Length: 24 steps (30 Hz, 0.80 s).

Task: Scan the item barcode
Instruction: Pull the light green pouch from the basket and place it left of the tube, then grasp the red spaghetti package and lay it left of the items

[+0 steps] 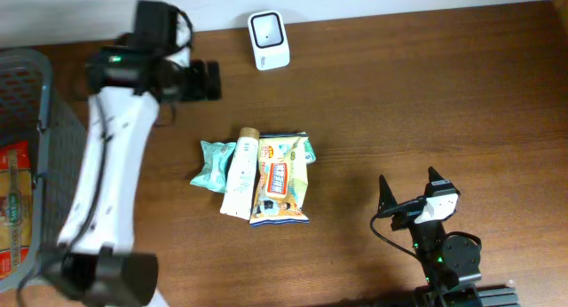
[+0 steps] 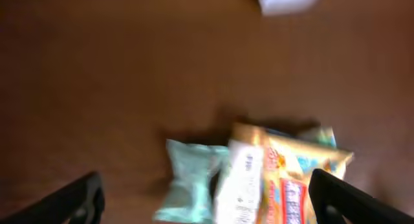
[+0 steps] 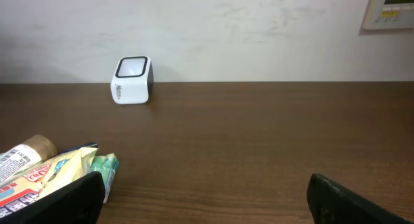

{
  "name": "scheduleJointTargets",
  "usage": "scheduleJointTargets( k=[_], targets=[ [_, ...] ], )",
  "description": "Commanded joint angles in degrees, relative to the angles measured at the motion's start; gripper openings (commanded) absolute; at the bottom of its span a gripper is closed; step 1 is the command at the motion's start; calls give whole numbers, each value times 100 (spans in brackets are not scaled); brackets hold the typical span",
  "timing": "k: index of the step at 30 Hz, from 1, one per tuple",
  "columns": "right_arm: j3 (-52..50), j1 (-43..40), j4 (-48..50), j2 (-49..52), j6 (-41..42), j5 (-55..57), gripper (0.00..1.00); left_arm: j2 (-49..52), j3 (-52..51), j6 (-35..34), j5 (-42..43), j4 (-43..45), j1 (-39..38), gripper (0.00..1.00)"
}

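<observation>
A pile of items lies mid-table: a mint packet [image 1: 213, 165], a white tube [image 1: 240, 176] with a tan cap, and an orange snack packet [image 1: 280, 184] over a green packet [image 1: 307, 149]. The white barcode scanner [image 1: 269, 41] stands at the table's far edge, window facing up. My left gripper [image 1: 216, 80] hangs open and empty to the left of the scanner, behind the pile. Its blurred wrist view looks down on the mint packet [image 2: 187, 185], tube [image 2: 240, 185] and snack packet [image 2: 291, 185] between wide fingers [image 2: 81, 201]. My right gripper [image 1: 409, 178] rests open near the front right, facing the scanner [image 3: 132, 80].
A grey mesh basket [image 1: 35, 94] stands at the left edge with a red packet [image 1: 13, 209] inside. The right wrist view shows bare wooden table [image 3: 259, 140] up to a pale wall, with the pile's edge [image 3: 58, 172] at its left.
</observation>
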Motion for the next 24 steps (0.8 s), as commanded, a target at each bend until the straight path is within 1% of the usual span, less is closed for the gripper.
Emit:
scheduleJointTargets(
  k=[1, 2, 3, 4, 5, 7, 9, 10, 11, 13, 15, 16, 18, 19, 20, 21, 22, 24],
  targets=[
    [-42, -35, 0, -44, 24, 50, 98, -841, 616, -227, -1862, -74, 463, 99],
    [-42, -35, -2, -44, 24, 50, 98, -997, 616, -533, -2243, -83, 743, 99],
    [-42, -35, -2, -44, 24, 50, 98, -1078, 616, -761, -2446, -101, 1141, 99],
    [-42, -35, 0, -44, 24, 50, 98, -1086, 616, -857, -2483, -103, 1513, 99],
    [-42, -35, -2, -44, 24, 50, 98, -1067, 551, -935, -2481, -81, 2065, 99],
    [-42, -35, 0, -44, 24, 50, 98, -1056, 190, -957, -2481, 94, 2876, 100],
    [-42, -35, 0, -44, 24, 50, 98, -1054, -369, -957, -2474, 409, 3519, 100],
    [-42, -35, -2, -44, 24, 50, 98, -1054, -809, -857, -2339, 708, 3884, 99],
    [-42, -35, 0, -44, 24, 50, 98, -1051, -1276, -398, -1895, 1137, 4162, 98],
    [-42, -35, -2, -44, 24, 50, 98, -1023, -1954, 94, -1471, 1753, 4450, 97],
    [-42, -35, -2, -44, 24, 50, 98, -918, -2691, 713, -1421, 2463, 4662, 96],
    [-42, -35, -2, -44, 24, 50, 98, -848, -2938, 1003, -1423, 2723, 4745, 94],
    [-42, -35, 0, -44, 24, 50, 98, -619, -3176, 1727, -1421, 2997, 4889, 88],
    [-42, -35, -2, -44, 24, 50, 98, -420, -3185, 2017, -1423, 3016, 4968, 88],
    [-42, -35, 0, -44, 24, 50, 98, -236, -3185, 2175, -1421, 3080, 5034, 91],
    [-42, -35, 0, -44, 24, 50, 98, -105, -3185, 2210, -1423, 3139, 5073, 97],
    [-42, -35, 0, -44, 24, 50, 98, 85, -3185, 2210, -1423, 3213, 5143, 100],
    [-42, -35, 0, -44, 24, 50, 98, 341, -3185, 2227, -1421, 3246, 5287, 100]
  ],
)
